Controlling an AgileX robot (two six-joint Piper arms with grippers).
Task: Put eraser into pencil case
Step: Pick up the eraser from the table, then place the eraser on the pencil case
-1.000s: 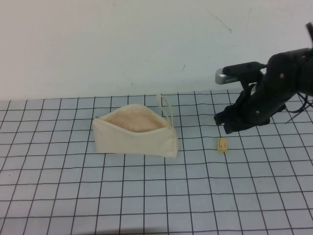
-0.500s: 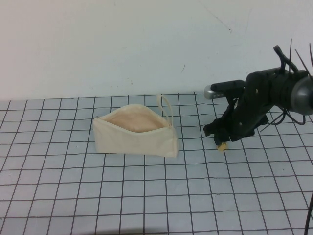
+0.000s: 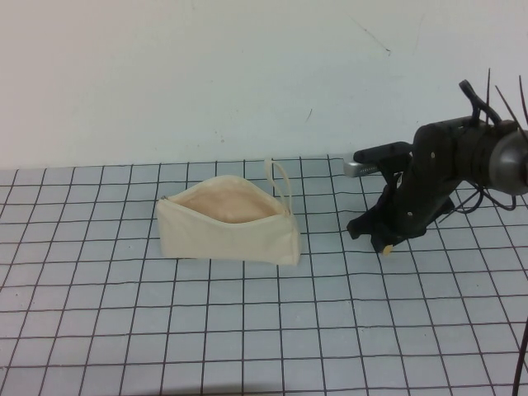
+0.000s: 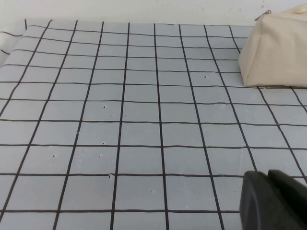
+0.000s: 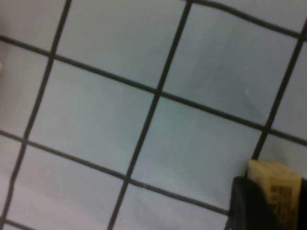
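My high camera looks down from my own side at the grey gridded table mat [image 3: 247, 330], taking in the cream fabric zip pouch [image 3: 227, 221] at centre and the black right gripper [image 3: 381, 235] low at its right. My left wrist camera skims low over the same mat, sharing the pouch [image 4: 278, 48], with a dark corner of the left gripper [image 4: 273, 201] in shot. My right wrist camera sits very close above the grid, sharing only the small yellow-tan eraser block [image 5: 273, 184].

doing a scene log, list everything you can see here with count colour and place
case: 1, cream with pinkish lining, open, left of centre on the mat
strap: 1, cream, at the case's right end
eraser: 1, yellow-tan, right of the case, at the right end effector's tip
mat: 1, pale grey with black grid, covering the table
wall: 1, white, behind
left end effector: 1, black, only in the left wrist view
right end effector: 1, black, low over the eraser
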